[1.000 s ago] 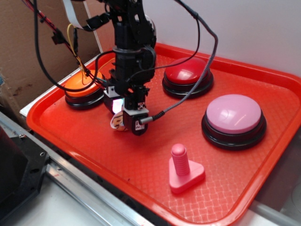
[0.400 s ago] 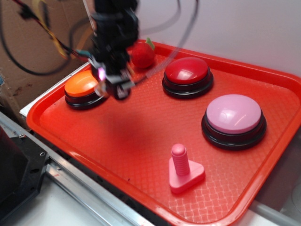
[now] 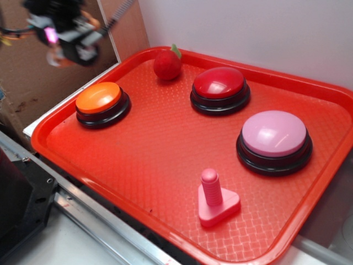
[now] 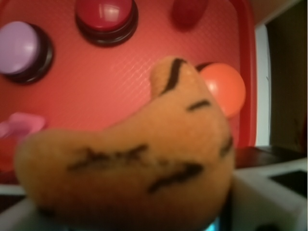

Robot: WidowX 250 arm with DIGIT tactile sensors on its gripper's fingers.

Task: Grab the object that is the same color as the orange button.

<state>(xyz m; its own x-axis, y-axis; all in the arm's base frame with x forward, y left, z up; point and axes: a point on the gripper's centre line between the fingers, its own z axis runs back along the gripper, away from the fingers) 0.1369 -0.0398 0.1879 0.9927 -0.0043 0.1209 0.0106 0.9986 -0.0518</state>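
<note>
The object, a small orange plush tiger (image 4: 130,163) with black stripes, fills the lower half of the wrist view, pressed close to the camera. My gripper (image 3: 67,51) is shut on it. In the exterior view the gripper is blurred, high above the tray's far-left corner and left of the orange button (image 3: 99,97). The orange button (image 4: 222,89) sits on its black base in the tray's left part, with nothing touching it. The tiger partly hides the fingers in the wrist view.
A red tray (image 3: 49,148) holds a red button (image 3: 219,83), a pink button (image 3: 274,133), a pink peg on a triangular base (image 3: 214,196) and a red plush strawberry (image 3: 167,64). Brown cardboard (image 3: 22,83) stands to the left.
The gripper closed on the tiger on the tray beside the orange button, then lifted it and swung up and left past the tray's corner. The strawberry is now uncovered.
</note>
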